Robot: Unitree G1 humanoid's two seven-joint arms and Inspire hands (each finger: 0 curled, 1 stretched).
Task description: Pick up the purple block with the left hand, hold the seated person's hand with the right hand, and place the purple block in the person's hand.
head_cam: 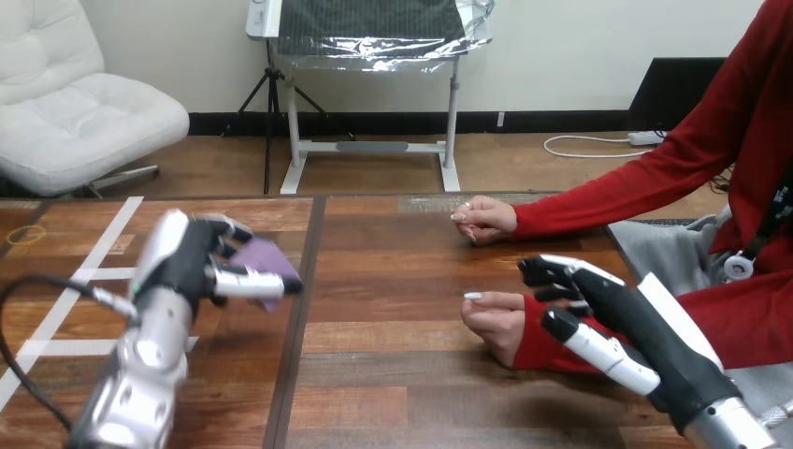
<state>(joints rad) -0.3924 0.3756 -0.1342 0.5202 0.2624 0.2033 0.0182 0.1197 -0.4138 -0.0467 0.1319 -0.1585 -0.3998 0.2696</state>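
**Silver left forearm (140,374) holds the block aloft; the right waits at the wrist**

Closest in, the robot's left hand (192,262) is clenched round the small purple block (265,254). Its black-and-white fingers (245,282) lie across the block's near face, so only the top and one lower corner show. The block seems to sit clear of the wooden desk (393,309), above the left half near the white tape lines (98,274). That suits a carry: the pick-up looks done, and the block is well apart from the place it has to reach.

On the other side, the robot's right hand (645,327) hovers over the person's red-sleeved wrist (538,341), coming at it from the sleeve side. From there it could steady the wrist and leave the palm end free for the block. It has not closed on the wrist.

Just beyond it, the person's nearer hand (496,323) rests on its edge on the desk, loosely curled, thumb uppermost. It does not yet look opened to receive anything. I judge it needs to turn palm-up before the block can be set down in it.

Farther back, the person's other hand (486,220) rests on the desk, out of the way of both robot arms.
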